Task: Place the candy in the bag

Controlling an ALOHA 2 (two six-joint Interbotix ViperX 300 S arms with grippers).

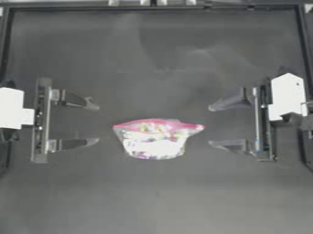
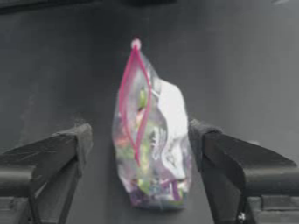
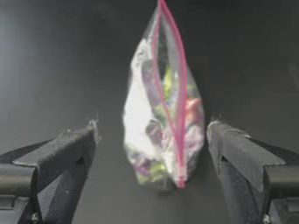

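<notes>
Bag (image 1: 156,138): landmark, lying at the table's (image 1: 153,55) middle, pink-red seal strip (image 1: 160,124) on its far edge, mouth apparently parted.
Candy: no loose yellow-green piece shows on the table; greenish bits show through the plastic among the mixed sweets, so it is probably already inside.
Left gripper (image 1: 92,123): left of the bag, well apart, jaws spread wide, holding nothing; likely drawn back.
Right gripper (image 1: 214,125): right of the bag, well apart, jaws equally wide, empty.
Wrist views: each shows the bag (image 2: 153,144) between its own jaws with the seal's two tracks separated (image 3: 170,87).
Top view: only this one shows both arms clear of the bag.
</notes>
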